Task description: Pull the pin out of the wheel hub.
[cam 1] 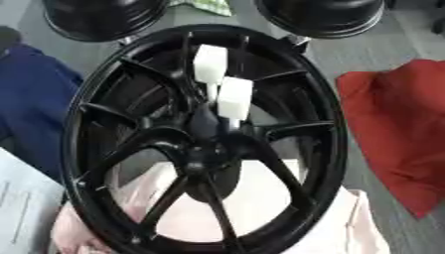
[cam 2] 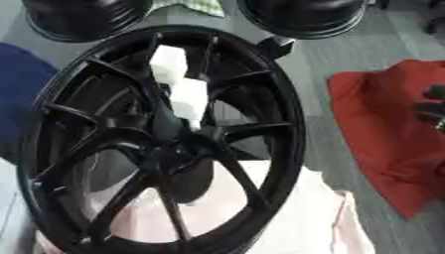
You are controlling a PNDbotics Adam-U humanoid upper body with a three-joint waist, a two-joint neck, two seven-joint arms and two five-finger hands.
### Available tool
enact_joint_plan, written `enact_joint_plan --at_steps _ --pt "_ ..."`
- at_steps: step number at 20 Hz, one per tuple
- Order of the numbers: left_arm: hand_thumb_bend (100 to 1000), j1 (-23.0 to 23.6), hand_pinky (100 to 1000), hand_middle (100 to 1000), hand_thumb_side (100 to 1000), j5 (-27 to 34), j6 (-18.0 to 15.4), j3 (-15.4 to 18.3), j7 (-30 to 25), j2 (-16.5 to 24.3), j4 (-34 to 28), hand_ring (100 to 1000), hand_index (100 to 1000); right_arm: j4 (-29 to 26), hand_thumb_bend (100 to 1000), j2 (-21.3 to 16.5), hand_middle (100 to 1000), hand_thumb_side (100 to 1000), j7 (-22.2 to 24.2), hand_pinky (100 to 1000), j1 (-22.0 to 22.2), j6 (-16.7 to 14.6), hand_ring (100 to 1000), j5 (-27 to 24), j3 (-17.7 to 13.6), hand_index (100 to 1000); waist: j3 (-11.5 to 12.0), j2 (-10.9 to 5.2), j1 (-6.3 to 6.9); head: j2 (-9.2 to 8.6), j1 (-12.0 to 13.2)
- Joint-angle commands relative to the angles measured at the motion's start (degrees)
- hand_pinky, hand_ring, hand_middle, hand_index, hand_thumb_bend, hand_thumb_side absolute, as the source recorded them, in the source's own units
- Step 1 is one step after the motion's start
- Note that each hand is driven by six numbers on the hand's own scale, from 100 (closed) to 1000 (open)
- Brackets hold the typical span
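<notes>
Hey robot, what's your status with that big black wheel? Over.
Left hand not in view; right hand barely showing at right edge, idle. Two white-headed pins in the wheel hub, untouched. Nothing blocking them. Over.

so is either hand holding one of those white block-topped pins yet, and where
Nothing is held. Both white block-topped pins stand untouched in the black spoked wheel hub; only a dark hand shows at the right edge.

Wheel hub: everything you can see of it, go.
The wheel hub is a glossy black multi-spoke rim, seemingly painted metal, tilted with its face toward the camera. Thin spokes run from a dark centre to a deep outer barrel. Two white block-headed pins on thin stems stick out near the centre, one higher and further back. Its lower part sits against pale pink cloth. A red cloth lies to its right, blue fabric to its left, two more black rims behind. No hand touches it.
</notes>
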Motion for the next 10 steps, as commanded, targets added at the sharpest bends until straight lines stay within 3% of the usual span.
enact_joint_plan --at_steps 1,5,10 --pt "512 -3.9 736 617 458 -3.4 -2.3 -1.9 -8.4 3.7 -0.7 712 766 -1.1 100 -1.2 683 683 -0.1 718 -0.4 0.6 687 0.4 0.2 726 0.0 -0.80 0.14 -0.94 0.4" --pt "503 -11.0 746 630 446 -4.8 -1.5 -5.4 -17.8 2.3 -0.7 709 770 -1.1 100 -1.9 681 680 -0.1 717 -0.4 0.6 684 0.2 0.4 724 0.1 -1.17 0.39 -1.08 0.6" --pt "499 -18.8 760 655 464 -5.2 2.9 -9.2 -30.7 -0.9 -0.5 718 783 -1.1 100 -2.3 681 681 -0.3 717 0.1 0.7 685 0.3 0.4 724 0.3 -1.55 0.62 -0.79 0.0"
